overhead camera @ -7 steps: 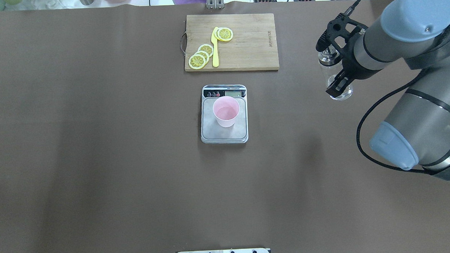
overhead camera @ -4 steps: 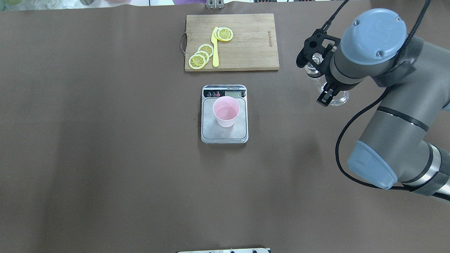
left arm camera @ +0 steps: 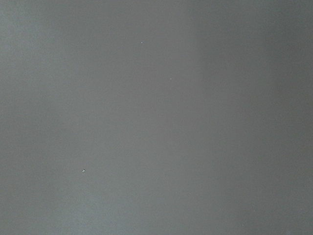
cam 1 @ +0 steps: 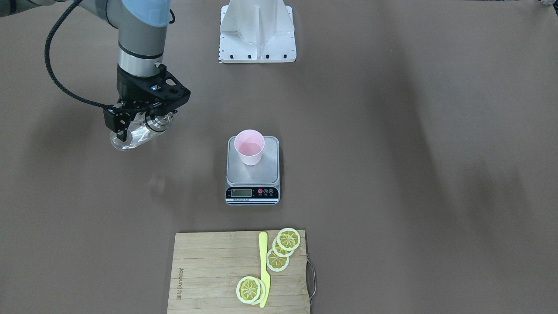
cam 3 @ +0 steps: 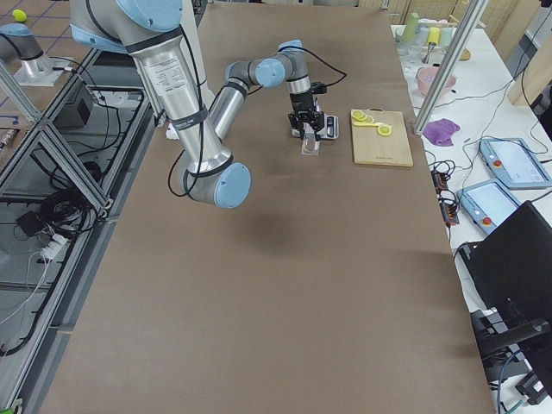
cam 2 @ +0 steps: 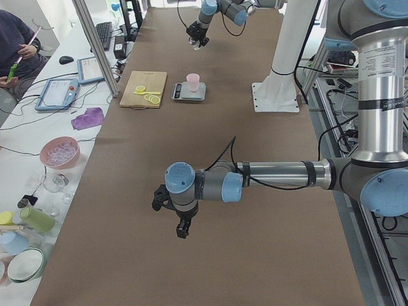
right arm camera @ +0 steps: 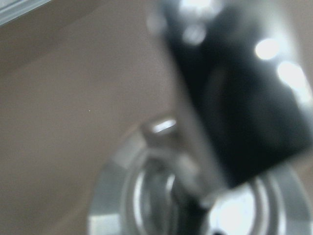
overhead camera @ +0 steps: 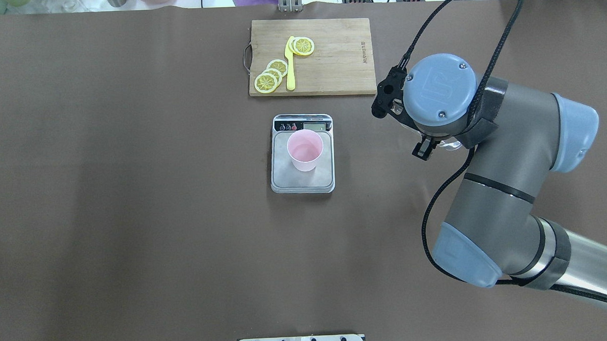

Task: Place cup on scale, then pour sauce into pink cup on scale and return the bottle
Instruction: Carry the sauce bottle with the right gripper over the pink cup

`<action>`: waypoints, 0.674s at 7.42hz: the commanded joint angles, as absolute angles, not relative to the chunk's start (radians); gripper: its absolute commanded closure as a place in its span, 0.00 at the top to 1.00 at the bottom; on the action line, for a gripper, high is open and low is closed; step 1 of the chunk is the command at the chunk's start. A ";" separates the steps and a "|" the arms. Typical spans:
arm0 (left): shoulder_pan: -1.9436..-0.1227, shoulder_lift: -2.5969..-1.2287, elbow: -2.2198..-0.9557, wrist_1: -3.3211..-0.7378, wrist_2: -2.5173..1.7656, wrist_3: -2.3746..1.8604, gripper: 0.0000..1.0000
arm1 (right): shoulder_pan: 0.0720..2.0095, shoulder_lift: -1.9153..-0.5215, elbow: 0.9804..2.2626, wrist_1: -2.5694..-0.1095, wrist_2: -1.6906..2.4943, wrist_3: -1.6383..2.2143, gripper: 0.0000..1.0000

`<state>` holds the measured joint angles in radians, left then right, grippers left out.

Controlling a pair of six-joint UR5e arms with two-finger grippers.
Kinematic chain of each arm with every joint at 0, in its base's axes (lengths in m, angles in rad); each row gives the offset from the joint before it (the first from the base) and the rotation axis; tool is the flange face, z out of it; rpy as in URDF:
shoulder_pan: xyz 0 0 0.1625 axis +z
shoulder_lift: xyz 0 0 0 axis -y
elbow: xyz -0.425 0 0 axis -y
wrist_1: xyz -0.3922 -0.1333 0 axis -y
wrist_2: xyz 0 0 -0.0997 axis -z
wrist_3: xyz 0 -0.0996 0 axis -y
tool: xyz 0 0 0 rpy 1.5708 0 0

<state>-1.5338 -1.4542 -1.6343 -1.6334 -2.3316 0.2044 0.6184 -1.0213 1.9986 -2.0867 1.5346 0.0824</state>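
As pour looks next for you: counter [overhead camera: 133, 222] keeps work central. Right arm [overhead camera: 491, 184] comes in from own side; left arm [cam 2: 255, 182] parked low, well apart, out of way, left jaws' state cannot tell. Cutting board [overhead camera: 330, 63] beyond scale [overhead camera: 303, 183], uninvolved. Scale display faces your side. Bottle [cam 1: 130, 138] clamped in right jaws, looks tilted, near scale, not over it. Cup [overhead camera: 305, 150] upright on platform, ready to receive

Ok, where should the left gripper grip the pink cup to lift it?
Probably across the upper wall, just under the rim, from the robot's left: the cup stands upright on the scale, handle-free and narrowing downward, so a high grip resists slipping.
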 commanded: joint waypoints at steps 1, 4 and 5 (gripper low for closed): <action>-1.534 -1.430 -1.635 -1.635 -2.332 0.206 0.98 | 0.597 -0.973 1.939 -2.102 1.500 0.069 0.00; -1.534 -1.401 -1.637 -1.637 -2.332 0.212 0.98 | 0.578 -0.921 1.865 -2.118 1.474 0.067 0.00; -1.534 -1.388 -1.637 -1.638 -2.332 0.215 0.98 | 0.572 -0.890 1.840 -2.134 1.470 0.067 0.00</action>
